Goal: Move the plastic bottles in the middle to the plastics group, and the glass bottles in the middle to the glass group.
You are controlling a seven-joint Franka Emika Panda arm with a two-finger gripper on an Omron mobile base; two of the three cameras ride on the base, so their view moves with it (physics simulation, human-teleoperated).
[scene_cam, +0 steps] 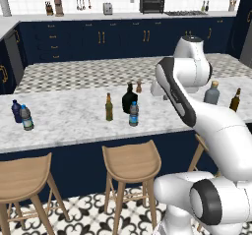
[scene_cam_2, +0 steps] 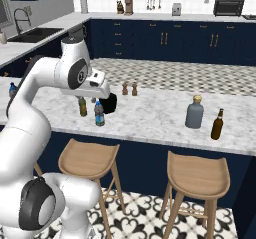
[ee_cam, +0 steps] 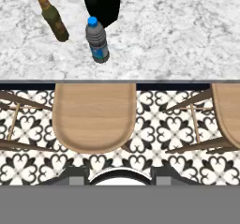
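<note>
My fingers hang above a wooden stool; I cannot tell how far apart they stand. On the white marble counter the small clear blue-capped water bottle stands just beside the squat black bottle, the slender olive-green bottle near.

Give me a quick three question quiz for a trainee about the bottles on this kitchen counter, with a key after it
1. True or false: the small clear water bottle in the middle is lying on its side.
2. Which bottle stands beside the wide grey-blue bottle at the right end of the counter? A) dark-brown beer-type bottle B) olive-green bottle C) round black bottle
3. Fill in: at the left end of the counter, a dark blue bottle stands next to a clear ___ bottle.

Key: 1 false, it stands upright; 2 A; 3 water.
</note>
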